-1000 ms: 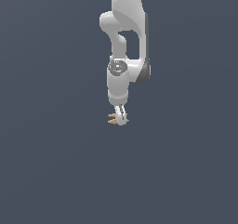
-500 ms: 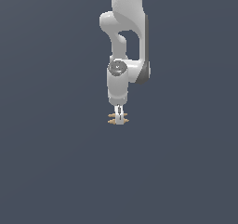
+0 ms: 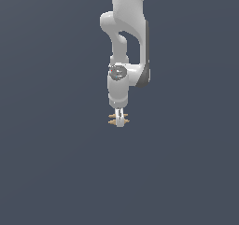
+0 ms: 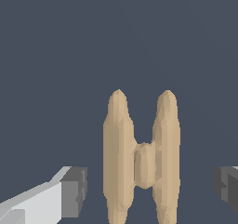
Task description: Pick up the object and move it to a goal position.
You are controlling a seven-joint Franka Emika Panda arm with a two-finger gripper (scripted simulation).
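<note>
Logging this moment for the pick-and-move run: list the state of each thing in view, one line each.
pincer: open, pointing straight down; its dark pads stand on either side of the object with clear gaps, not touching it.
object: tan, two long pointed lobes joined by a short middle piece; sits between the pads, ungripped. Whether it rests on a surface cannot be told.

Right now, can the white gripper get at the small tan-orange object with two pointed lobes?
Probably yes: the tan-orange object lies between the open gripper fingers, with gaps on both sides and nothing in the way.
</note>
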